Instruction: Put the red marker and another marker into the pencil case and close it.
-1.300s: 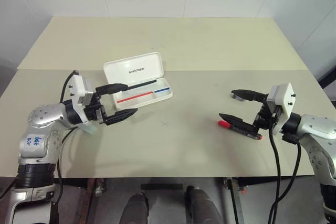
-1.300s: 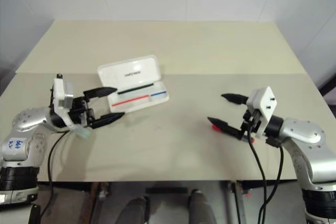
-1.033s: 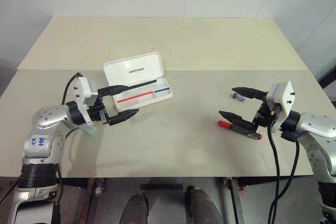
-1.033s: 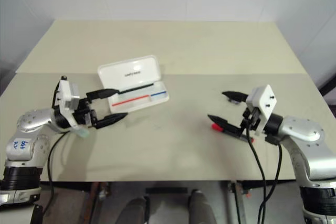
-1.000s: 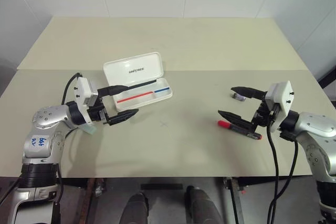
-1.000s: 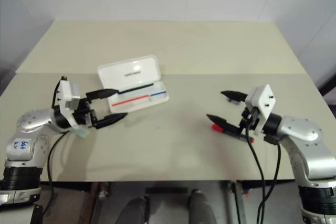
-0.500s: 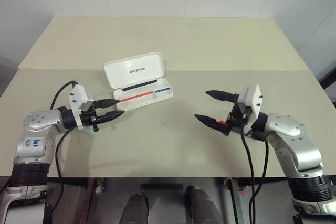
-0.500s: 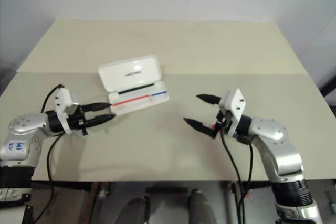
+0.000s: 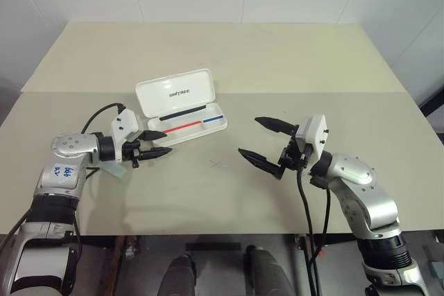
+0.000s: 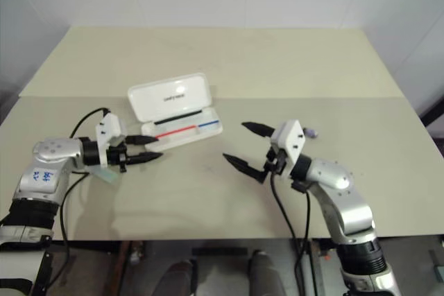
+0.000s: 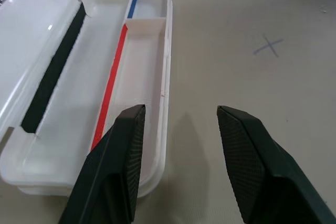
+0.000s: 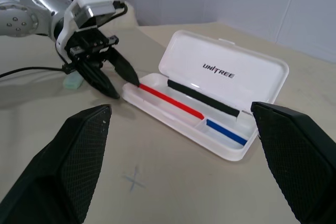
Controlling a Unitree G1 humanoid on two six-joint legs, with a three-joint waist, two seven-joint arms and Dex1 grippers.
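Centrally on the beige table (image 9: 291, 60) lies a faint seam running side to side, and the far half beyond it is bare right up to the white wall, with broad free surface also between the two arms around a small pencilled cross (image 11: 272, 46). The pencil case (image 9: 182, 107) sits open left of the middle, just on the near side of the seam, its lid lettered "UNITREE" tilted back and its tray showing a red stripe and a blue stripe; no marker lies in it. The left gripper (image 9: 155, 143) hangs just off the case's near-left corner, its two black fingers partly parted with nothing between them, one finger (image 11: 118, 156) over the tray's end rim and the other over bare table beside it. A pale green block (image 9: 114, 170) lies on the table under the left wrist, mostly covered by it. The right gripper (image 9: 262, 140) is right of the middle, well apart from the case, its fingers spread wide and empty, pointing across toward the case. A tiny grey-purple piece (image 10: 311, 132) rests on the table just beyond the right wrist.
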